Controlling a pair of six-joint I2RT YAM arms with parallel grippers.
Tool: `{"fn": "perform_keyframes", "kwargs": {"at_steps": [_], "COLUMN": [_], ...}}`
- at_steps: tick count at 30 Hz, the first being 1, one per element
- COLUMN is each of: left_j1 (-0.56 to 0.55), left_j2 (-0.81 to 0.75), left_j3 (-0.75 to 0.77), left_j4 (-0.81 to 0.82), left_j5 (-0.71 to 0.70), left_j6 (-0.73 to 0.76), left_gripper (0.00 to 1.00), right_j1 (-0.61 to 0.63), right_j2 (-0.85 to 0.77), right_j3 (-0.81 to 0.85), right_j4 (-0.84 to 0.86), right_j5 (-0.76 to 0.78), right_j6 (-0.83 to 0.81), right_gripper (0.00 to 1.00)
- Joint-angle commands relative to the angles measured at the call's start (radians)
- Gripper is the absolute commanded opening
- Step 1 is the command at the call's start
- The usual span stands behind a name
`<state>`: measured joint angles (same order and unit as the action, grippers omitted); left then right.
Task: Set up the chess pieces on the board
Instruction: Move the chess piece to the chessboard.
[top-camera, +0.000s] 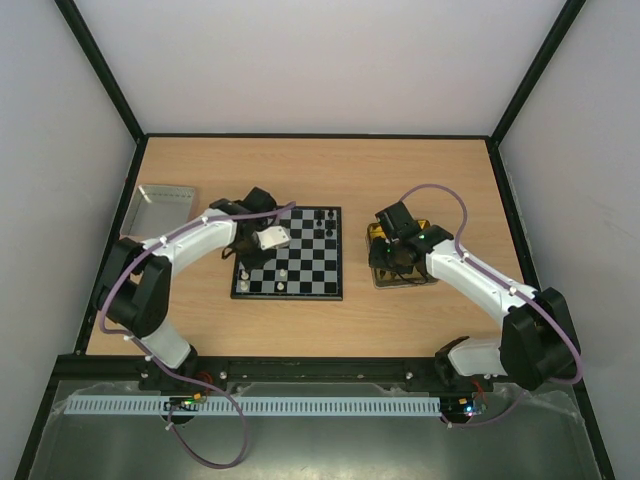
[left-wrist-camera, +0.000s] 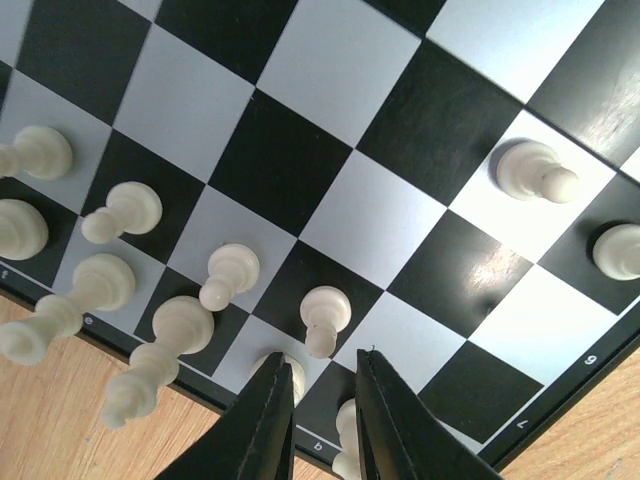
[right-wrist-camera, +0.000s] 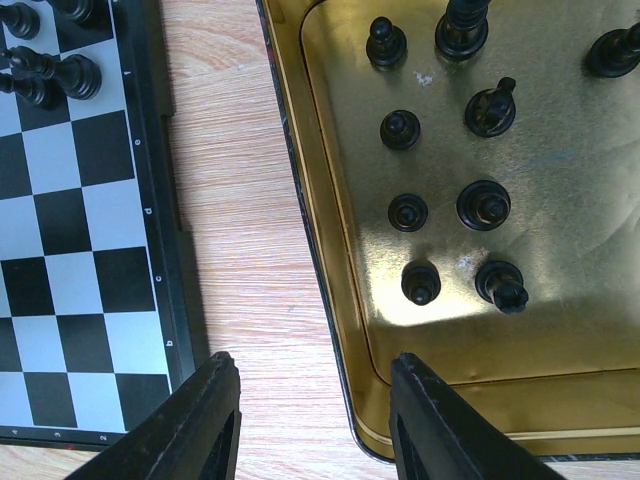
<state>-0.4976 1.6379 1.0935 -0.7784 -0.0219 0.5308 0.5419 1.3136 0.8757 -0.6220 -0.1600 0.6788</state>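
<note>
L claw (left-wrist-camera: 320, 355) barely open over white pieces (left-wrist-camera: 230, 275); R claw (right-wrist-camera: 313, 362) open, empty.

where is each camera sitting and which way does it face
Top external: above, behind the arm bases, looking down on the table; left arm and right arm show.
Left wrist: on that wrist, looking down close on white chess pieces on the board; left gripper at bottom.
Right wrist: on that wrist, looking down on black chess pieces in a yellow tray; right gripper at bottom.
Shared: the board shows in all three.
</note>
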Motion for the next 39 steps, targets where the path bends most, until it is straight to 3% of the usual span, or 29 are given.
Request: {"fn": "perform_keyframes", "kwargs": {"at_steps": [1,15,39], "left_j1": [0.000,-0.125,-0.163], "left_j2": [-0.034,-0.014,0.076], "left_j3": [0.039,0.063,0.105], "left_j4": [-0.048,-0.053,-0.015], "left_j5": [0.020,0.046,0.092], "left_j6": [-0.001,-0.012,-0.025], "left_gripper": [0.21,0.19,0.22], "right_j1": [0.004,0.004,0.004], "right_j2": [-0.024,-0.033,-0.046], "right_j3": [0.001,-0.012,-0.023], "right_j4": [-0.021,-0.018,-0.016], "right_j5": [0.016,0.016,0.016], "right_j6": [0.003,0.008,0.013], "right_gripper": [0.41,0.41,0.41]}}
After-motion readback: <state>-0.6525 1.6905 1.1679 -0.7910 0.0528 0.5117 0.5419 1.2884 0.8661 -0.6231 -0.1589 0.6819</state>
